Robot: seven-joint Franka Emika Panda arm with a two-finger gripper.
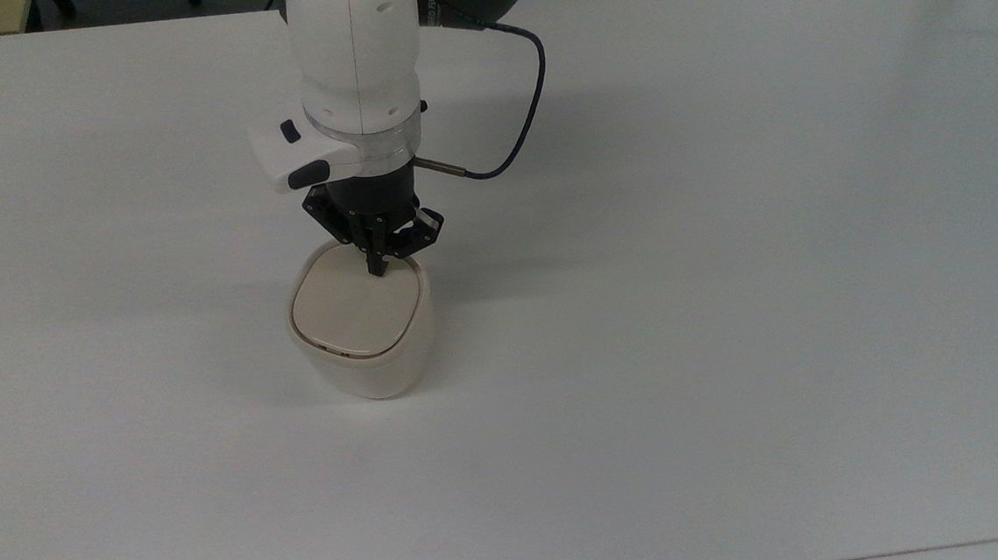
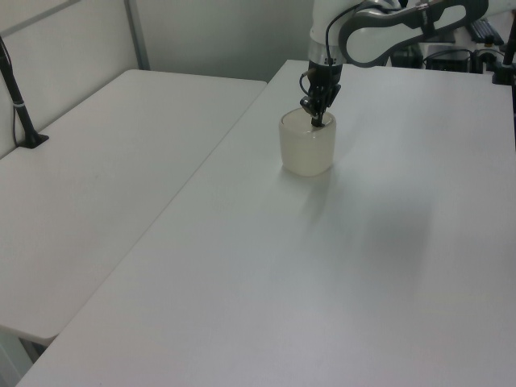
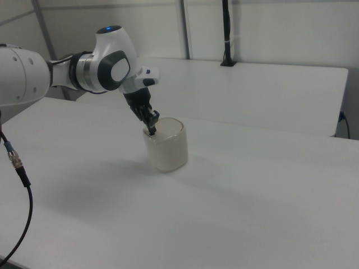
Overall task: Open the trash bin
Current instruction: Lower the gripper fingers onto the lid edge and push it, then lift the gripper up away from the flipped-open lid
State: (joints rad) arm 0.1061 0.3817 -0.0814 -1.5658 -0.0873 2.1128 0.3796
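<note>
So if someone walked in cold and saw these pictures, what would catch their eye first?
Probably the cream trash bin standing alone on the white table, its lid down. Next, the white arm reaching over it, with its black gripper shut and its tip pressed down on the lid's far edge in the top view.

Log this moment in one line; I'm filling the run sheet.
phase: pressing lid | gripper: shut, tip on lid's far edge | trash bin: upright, lid closed | table
</note>
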